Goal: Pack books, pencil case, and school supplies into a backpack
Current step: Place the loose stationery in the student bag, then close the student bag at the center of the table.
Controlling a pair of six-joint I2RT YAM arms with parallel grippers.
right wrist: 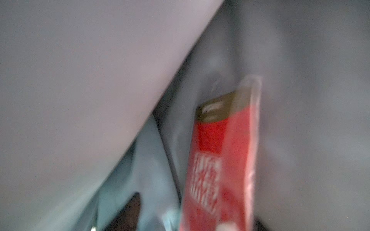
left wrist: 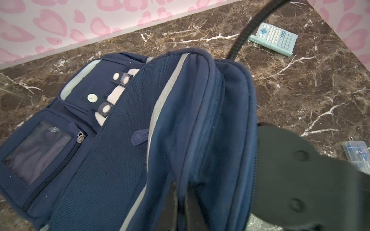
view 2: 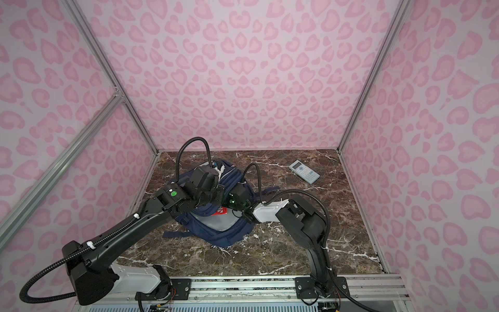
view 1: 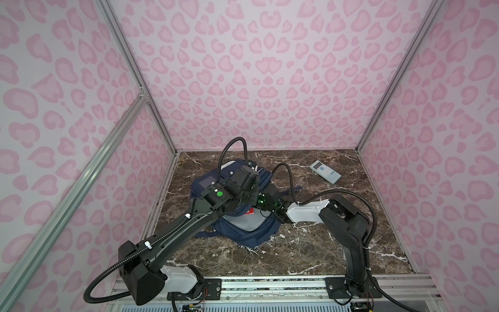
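Left wrist view: the bench carries the backpack at left, its rim clamped in my left fingers, calculator far right, right wrist view: red pack inside the backpack; my right fingers' state I cannot tell.

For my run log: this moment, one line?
left gripper shut on navy fabric backpack | flat red pack inside | pale-blue calculator on marble table

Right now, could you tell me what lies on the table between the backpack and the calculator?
Only bare marble table lies between the backpack and the calculator, as both top views show; a black cable arcs above that stretch.
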